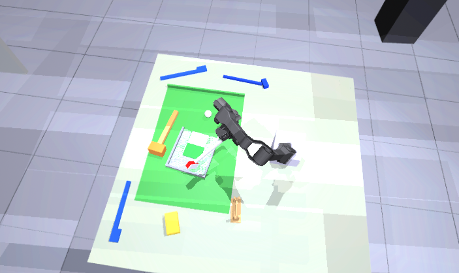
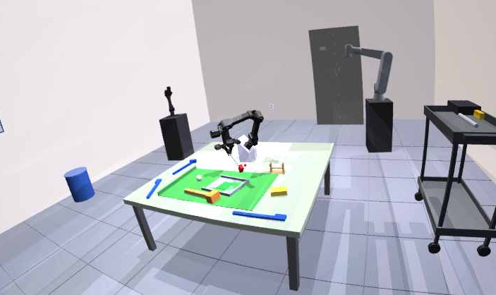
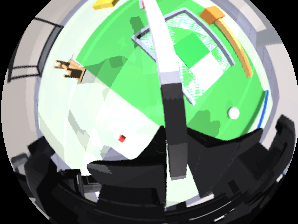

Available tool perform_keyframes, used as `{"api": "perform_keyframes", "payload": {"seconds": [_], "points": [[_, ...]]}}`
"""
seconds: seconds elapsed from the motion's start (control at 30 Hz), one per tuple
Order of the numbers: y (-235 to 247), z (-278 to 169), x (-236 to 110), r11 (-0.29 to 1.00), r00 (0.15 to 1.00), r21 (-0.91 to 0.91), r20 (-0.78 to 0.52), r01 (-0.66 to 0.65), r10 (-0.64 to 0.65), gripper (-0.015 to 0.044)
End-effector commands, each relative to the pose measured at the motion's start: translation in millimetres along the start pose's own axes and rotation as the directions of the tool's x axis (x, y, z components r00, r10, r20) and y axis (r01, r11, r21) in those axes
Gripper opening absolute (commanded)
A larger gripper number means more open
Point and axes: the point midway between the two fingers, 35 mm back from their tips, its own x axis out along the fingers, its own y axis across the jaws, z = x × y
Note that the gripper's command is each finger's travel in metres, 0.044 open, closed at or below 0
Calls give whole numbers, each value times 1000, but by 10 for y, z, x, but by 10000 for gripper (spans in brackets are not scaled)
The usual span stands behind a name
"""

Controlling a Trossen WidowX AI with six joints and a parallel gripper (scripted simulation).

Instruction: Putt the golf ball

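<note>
My gripper (image 1: 221,134) (image 2: 226,147) is shut on the grip end of the red putter. Its pale shaft (image 1: 205,155) (image 3: 156,36) slants down to the red head (image 1: 190,164) (image 2: 240,168). The head hangs above the near edge of the grey-rimmed ramp with the raised green (image 1: 193,149) (image 2: 228,184) (image 3: 194,51). The white golf ball (image 1: 207,113) (image 2: 199,177) (image 3: 233,113) lies on the green mat (image 1: 183,101) (image 2: 257,194), beyond the ramp and just left of my wrist. The putter does not touch it.
An orange mallet (image 1: 164,134) (image 2: 202,193) lies left of the ramp. A yellow block (image 1: 172,223) (image 2: 279,190) and a wooden stand (image 1: 236,209) (image 2: 276,167) sit near the mat's front edge. Three blue L-shaped bars (image 1: 183,73) (image 1: 246,80) (image 1: 121,211) lie around the mat.
</note>
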Motion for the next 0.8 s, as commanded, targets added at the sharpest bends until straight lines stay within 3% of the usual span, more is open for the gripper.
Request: {"api": "perform_keyframes", "payload": {"seconds": [0.0, 0.37, 0.77], "points": [[-188, -171, -68, 995, 1000, 101, -7, 20, -19, 0], [-617, -762, -170, 922, 998, 384, -38, 53, -42, 0], [-954, -1506, -202, 753, 997, 653, -65, 79, -48, 0]]}}
